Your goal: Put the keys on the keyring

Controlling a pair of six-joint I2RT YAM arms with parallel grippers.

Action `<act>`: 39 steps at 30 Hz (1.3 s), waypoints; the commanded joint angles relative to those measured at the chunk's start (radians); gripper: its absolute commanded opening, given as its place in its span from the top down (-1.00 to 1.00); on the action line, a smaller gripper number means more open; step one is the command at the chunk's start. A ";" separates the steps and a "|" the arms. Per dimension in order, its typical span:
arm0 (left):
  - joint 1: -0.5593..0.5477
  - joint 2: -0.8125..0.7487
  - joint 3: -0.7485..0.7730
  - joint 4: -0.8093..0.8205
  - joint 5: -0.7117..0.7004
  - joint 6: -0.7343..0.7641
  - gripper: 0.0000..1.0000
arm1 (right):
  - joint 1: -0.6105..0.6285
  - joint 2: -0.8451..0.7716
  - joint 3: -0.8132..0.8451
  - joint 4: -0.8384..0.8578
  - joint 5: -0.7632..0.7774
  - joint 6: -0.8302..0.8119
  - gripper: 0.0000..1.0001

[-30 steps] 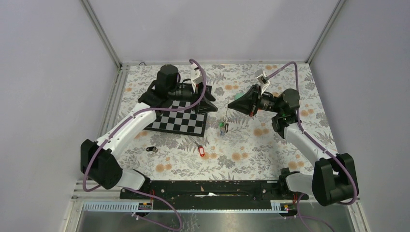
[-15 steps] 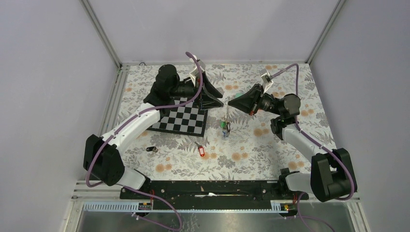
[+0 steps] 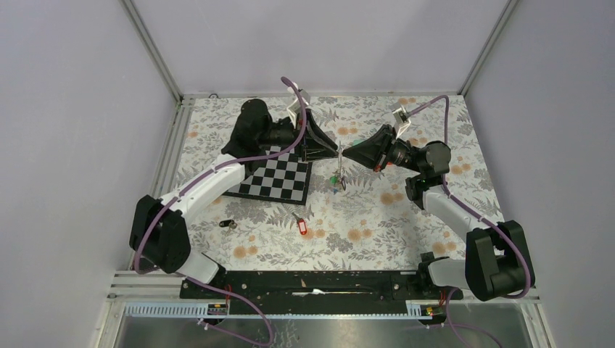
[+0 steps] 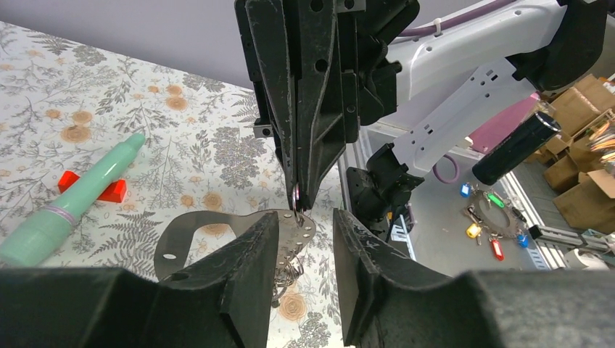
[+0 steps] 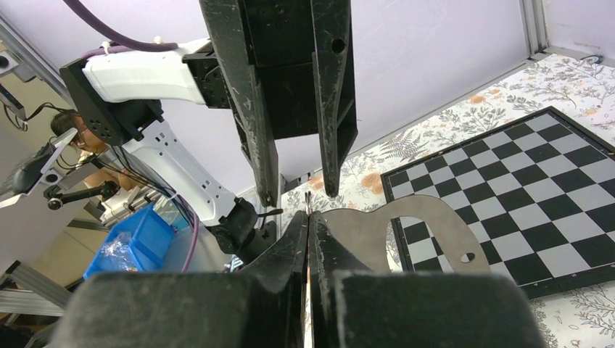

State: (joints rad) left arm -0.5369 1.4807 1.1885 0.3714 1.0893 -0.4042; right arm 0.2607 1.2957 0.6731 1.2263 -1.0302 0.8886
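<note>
We see the two arms meeting tip to tip above the middle of the floral table [image 3: 391, 225]. The right gripper [image 3: 346, 154] is clenched on the keyring [image 3: 339, 168], which hangs below its tip. In the right wrist view its fingers are pressed flat together, with a thin metal end poking up between them. From the wrist cameras the keyring reads as a curved grey metal band with small holes (from above we catch it only edge-on, as a thin line). A small cluster of keys [image 3: 335, 183], green and blue tags among them, sits at its lower end, just off the corner of the chessboard [image 3: 275, 177]; we cannot tell whether the cluster touches the table. The left gripper [image 4: 301, 243] stands released, its two fingers apart on either side of the right gripper's tip, gripping nothing. Two more lie loose on the table nearer the bases: a red-tagged key [image 3: 302, 227] and a black-tagged key [image 3: 228, 224]. In the left wrist view a teal tube [image 4: 80, 199] lies on the table, well off to one side.
</note>
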 commanded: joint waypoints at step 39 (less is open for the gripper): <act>-0.141 0.027 0.314 -0.887 -0.223 0.789 1.00 | -0.020 -0.106 0.059 -0.361 -0.221 -0.497 0.10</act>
State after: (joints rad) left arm -0.6479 1.5234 1.4288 -0.3218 0.9581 0.1555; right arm 0.2440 1.2278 0.6811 1.0153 -1.1553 0.5957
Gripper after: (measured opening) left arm 0.010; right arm 0.448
